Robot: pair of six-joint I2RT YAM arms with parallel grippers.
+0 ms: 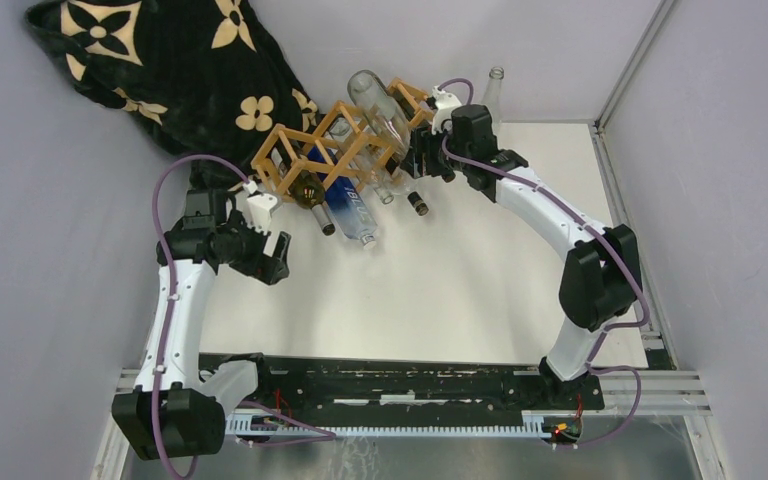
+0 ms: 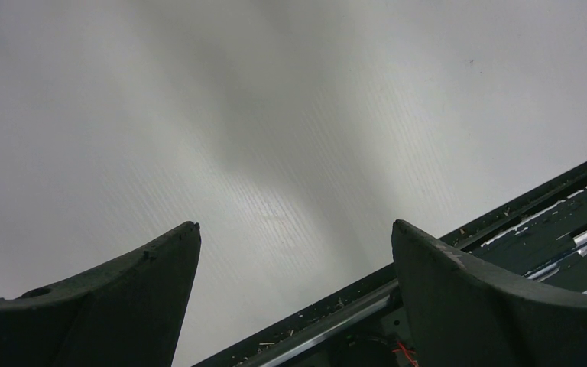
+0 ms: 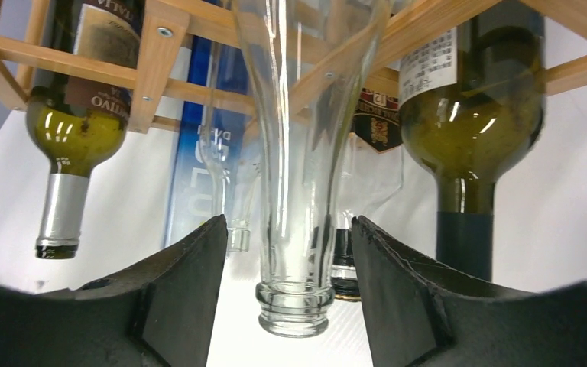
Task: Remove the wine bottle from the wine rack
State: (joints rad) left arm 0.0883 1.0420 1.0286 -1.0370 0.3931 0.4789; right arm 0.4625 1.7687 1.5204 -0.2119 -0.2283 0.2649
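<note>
The light-brown wooden wine rack (image 1: 305, 150) stands at the back centre and holds several bottles. A clear glass bottle (image 1: 380, 105) lies in an upper cell, its neck pointing to the right arm. My right gripper (image 1: 417, 160) is closing. In the right wrist view its jaws (image 3: 289, 219) stand either side of that clear neck (image 3: 294, 252), with a gap on both sides. The rack's sticks (image 3: 160, 53) cross above. My left gripper (image 1: 275, 255) is open and empty over the bare table, left of the rack; its own view (image 2: 296, 224) shows only table and rail.
Two green bottles (image 3: 76, 115) (image 3: 470, 115) and a blue one (image 3: 199, 168) sit in lower cells. A clear bottle (image 1: 493, 95) stands upright at the back right. A black flower-patterned cloth (image 1: 160, 70) fills the back left. A black rail (image 1: 400, 385) runs along the near edge.
</note>
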